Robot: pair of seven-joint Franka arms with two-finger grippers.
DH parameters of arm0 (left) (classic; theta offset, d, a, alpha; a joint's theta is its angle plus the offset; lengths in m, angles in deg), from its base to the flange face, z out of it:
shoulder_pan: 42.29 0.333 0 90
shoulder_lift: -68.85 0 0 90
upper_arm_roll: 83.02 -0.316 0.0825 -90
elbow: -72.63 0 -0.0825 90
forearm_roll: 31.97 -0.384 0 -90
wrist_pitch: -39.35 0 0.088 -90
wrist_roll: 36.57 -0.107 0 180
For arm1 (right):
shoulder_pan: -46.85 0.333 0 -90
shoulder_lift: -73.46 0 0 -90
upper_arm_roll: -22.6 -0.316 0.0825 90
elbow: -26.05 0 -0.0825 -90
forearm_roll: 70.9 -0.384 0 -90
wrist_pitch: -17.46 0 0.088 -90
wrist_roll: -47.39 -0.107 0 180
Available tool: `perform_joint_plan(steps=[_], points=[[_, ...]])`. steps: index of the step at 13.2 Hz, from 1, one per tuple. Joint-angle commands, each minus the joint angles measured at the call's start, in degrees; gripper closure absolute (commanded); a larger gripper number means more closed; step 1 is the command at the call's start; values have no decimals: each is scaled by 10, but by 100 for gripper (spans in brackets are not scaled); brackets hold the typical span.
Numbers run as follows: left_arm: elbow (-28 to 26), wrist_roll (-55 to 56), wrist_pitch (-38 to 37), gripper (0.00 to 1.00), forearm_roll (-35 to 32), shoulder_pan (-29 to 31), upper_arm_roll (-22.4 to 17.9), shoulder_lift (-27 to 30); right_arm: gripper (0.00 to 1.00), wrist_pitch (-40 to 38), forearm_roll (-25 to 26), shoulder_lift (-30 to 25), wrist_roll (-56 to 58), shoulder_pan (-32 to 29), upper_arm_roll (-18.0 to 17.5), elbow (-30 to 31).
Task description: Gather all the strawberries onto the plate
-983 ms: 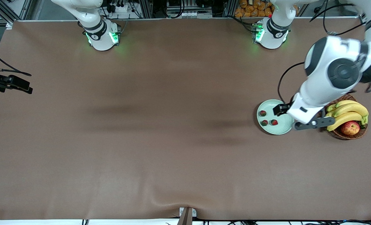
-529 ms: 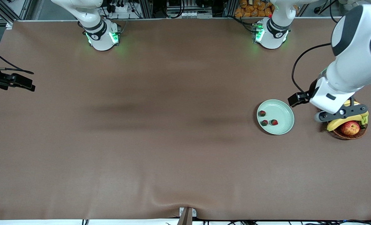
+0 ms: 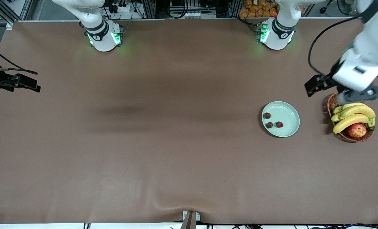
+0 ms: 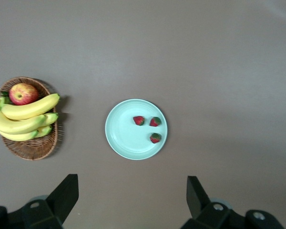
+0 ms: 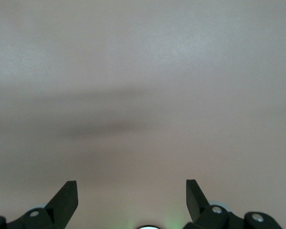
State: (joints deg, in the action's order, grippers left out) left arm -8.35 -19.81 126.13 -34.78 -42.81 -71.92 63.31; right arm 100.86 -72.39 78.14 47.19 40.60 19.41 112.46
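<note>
Left gripper has lifted off the round mint-green plate toward the wicker fruit basket; jaws wide, empty. Three small red strawberries in plate: task looks done. Right gripper waits, jaws wide, empty.

strawberries in plate, basket beside

bare table, basket beside plate
</note>
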Motion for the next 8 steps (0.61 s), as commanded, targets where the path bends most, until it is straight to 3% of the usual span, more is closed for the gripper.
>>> perform_joint_plan(steps=[1,3,8], points=[[-6,-83,-18,0,38,-15,-61,29,0,-8,-3,-9,-1,4,4,0],[-5,-96,-39,0,38,-27,-79,38,0,-8,23,-9,-2,4,3,0],[-35,-136,-54,0,52,-60,-137,79,0,-17,18,-9,-4,4,0,0]])
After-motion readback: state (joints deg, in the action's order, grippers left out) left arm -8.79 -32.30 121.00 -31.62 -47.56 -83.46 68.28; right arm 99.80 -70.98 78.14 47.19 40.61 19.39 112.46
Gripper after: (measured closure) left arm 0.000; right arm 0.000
